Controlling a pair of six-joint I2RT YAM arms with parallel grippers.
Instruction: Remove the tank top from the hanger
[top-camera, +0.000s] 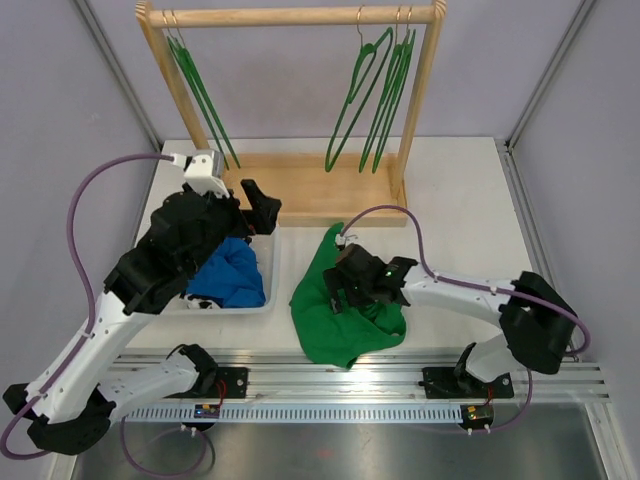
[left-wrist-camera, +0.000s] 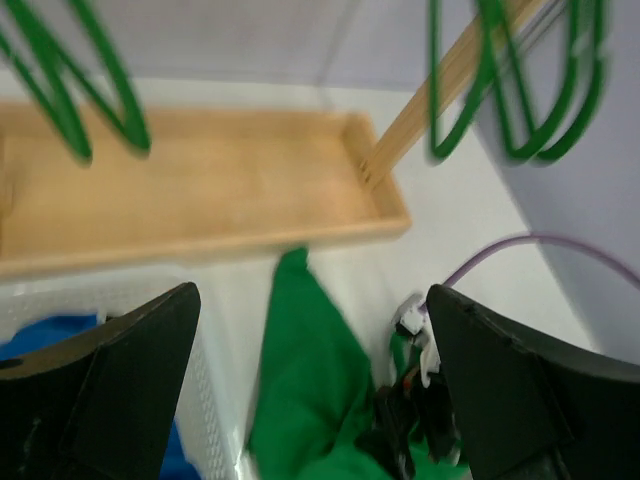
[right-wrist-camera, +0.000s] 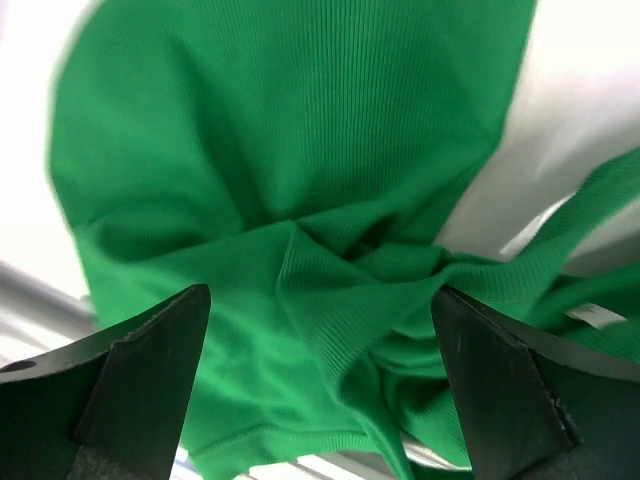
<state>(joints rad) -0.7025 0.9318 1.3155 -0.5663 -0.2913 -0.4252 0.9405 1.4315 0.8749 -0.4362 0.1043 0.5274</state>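
Lying crumpled on the table (top-camera: 450, 200), the green tank top (top-camera: 330, 320) is being recorded just to the right of a white bin (top-camera: 272, 262) and in front of the wooden rack (top-camera: 300, 185) — well apart from the green hangers (top-camera: 375, 95) that are hanging from the rack's top rail. The right gripper (top-camera: 338, 290) is being held directly over the garment's bunched middle. In the right wrist view its jaws are being shown spread wide, with ribbed green fabric filling the gap beyond them; whether the fingertips are touching the cloth cannot be told. The left gripper (top-camera: 262, 208) is being held above the far edge of the bin, close to the rack's base tray, and its jaws are likewise being shown wide apart with only air between them. In the left wrist view the tray, a strip of the tank top and part of the right arm are being framed between the two dark fingers (left-wrist-camera: 120, 380) — somewhat blurred. A blue garment (top-camera: 235, 275) is lying inside the bin, partly covered by the left arm.
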